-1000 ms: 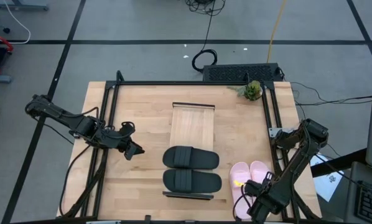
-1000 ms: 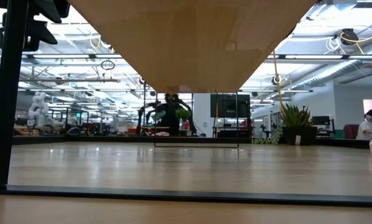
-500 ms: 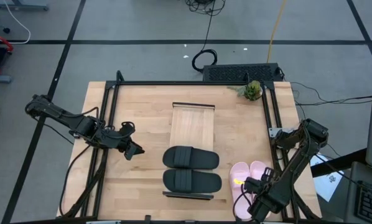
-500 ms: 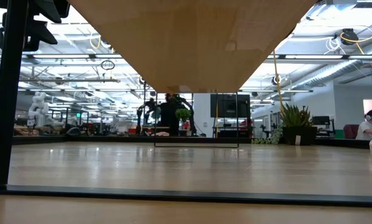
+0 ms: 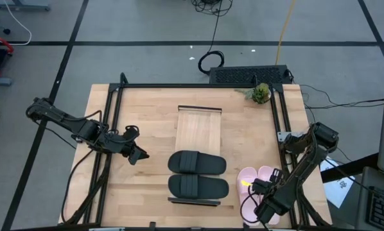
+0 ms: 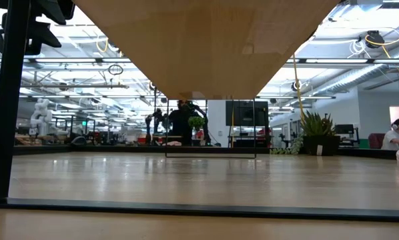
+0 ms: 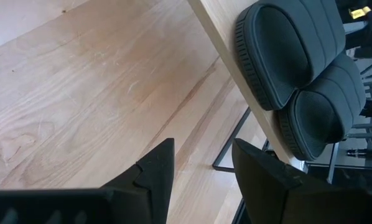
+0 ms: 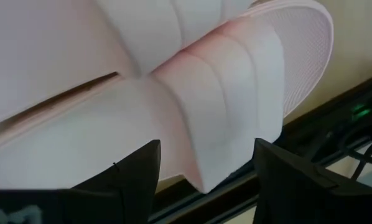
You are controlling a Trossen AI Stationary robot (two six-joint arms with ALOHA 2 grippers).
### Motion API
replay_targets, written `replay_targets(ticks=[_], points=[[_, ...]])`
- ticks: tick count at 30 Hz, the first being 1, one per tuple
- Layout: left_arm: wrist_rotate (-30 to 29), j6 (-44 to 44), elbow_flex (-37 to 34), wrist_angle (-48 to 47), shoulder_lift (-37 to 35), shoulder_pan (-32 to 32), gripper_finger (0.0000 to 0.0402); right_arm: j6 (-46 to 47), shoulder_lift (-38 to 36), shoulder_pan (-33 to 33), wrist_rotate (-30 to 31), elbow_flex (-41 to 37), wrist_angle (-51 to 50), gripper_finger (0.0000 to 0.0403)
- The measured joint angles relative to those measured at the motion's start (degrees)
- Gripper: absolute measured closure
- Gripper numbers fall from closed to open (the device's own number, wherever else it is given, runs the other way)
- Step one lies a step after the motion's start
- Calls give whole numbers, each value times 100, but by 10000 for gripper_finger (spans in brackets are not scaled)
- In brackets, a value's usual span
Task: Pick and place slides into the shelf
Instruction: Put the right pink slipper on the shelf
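While black slides (image 5: 197, 174) already lie side by side on near end of shelf (image 5: 199, 129), pink slides (image 5: 256, 180) sit on table by right near corner, touching each other.
Right gripper (image 5: 264, 190): over pink pair, fingers spread wide, nothing held.
Left gripper (image 5: 137, 154): idle on left, part open, empty.
Step, judged: pink pickup.
Next: straddle strap, close, carry to bare shelf slats.

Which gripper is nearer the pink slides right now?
Right. The right gripper sits directly over the pink slides at the table's near right corner, fingers open. The left gripper waits across the table, beyond the black slides.
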Motion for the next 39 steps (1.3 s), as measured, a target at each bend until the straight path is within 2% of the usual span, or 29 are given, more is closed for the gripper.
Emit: replay_targets(ticks=[9,17,30,39], points=[[0,-17,0,-2,0,0,240,-85,0,-8,46,-413,149,156],[3,-59,0,0,0,0,240,82,0,-12,965,-495,125,160],[56,-59,0,0,0,0,240,38,-2,-10,1235,-519,69,237],[225,-114,0,0,0,0,240,191,-35,-10,1171,-1132,950,277]])
